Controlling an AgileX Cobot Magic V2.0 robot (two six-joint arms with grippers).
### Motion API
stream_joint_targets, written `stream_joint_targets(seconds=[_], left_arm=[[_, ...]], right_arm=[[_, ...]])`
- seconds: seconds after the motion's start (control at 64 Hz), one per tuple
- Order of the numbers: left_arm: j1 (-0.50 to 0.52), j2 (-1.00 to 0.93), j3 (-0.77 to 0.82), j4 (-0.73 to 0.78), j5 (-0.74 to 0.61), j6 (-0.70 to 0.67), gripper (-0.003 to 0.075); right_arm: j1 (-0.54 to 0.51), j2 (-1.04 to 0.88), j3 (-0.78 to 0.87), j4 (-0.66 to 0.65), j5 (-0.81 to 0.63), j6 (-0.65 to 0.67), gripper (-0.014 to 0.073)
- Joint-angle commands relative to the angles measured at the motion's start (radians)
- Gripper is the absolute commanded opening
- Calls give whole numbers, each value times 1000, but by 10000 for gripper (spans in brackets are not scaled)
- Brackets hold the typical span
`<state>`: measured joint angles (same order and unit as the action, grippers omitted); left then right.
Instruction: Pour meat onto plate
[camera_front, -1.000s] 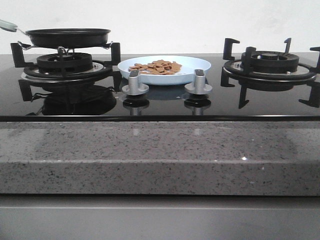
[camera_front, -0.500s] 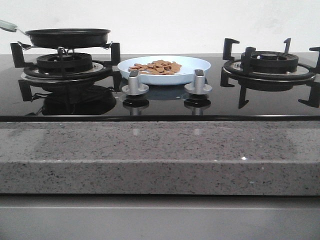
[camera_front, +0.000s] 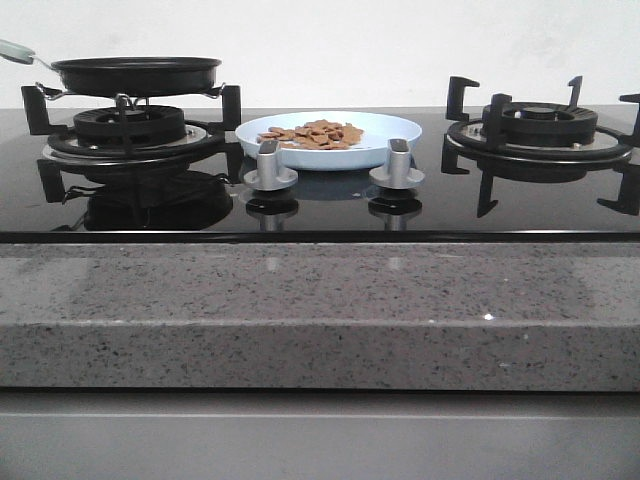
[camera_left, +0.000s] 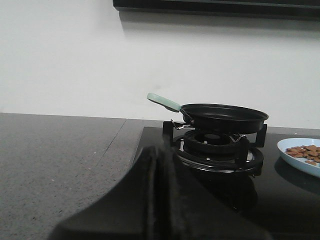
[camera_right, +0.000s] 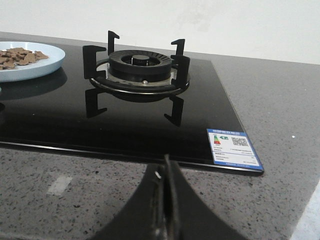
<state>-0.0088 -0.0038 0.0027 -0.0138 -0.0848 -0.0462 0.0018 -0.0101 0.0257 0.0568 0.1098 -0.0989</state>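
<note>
The pale blue plate (camera_front: 330, 139) rests on the black glass hob between the two burners, and a loose heap of reddish-brown meat (camera_front: 313, 134) lies in it. The same plate (camera_left: 303, 156) and meat (camera_left: 305, 151) show at the edge of the left wrist view, and the plate (camera_right: 27, 62) with meat (camera_right: 17, 56) also appears in the right wrist view. My left gripper (camera_left: 159, 161) is shut and empty, low over the counter short of the left burner. My right gripper (camera_right: 165, 172) is shut and empty, over the stone counter in front of the hob. Neither gripper appears in the front view.
A black frying pan (camera_front: 136, 74) with a pale green handle (camera_left: 163, 101) sits on the left burner (camera_front: 128, 130). The right burner (camera_front: 540, 128) stands bare. Two silver knobs (camera_front: 270, 168) (camera_front: 397, 167) stand in front of the plate. A blue label (camera_right: 233, 149) marks the hob's corner.
</note>
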Motion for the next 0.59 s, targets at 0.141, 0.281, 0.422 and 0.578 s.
stream_joint_targets(seconds=[0.141,0.281,0.422,0.578], left_arm=[[0,-17,7,0,-85,-11,-20],[0,-17,7,0,-85,-11,-20],[0,-17,7,0,-85,-11,-20],[0,-17,7,0,-85,-11,-20]], right_arm=[[-5,-17,-5,6,-96,14,-68],[-5,-17,-5,5,-140,58,-68],[-5,-17,-5,5,-161,63,-68],[-5,-17,-5,5,-161,63,-68]])
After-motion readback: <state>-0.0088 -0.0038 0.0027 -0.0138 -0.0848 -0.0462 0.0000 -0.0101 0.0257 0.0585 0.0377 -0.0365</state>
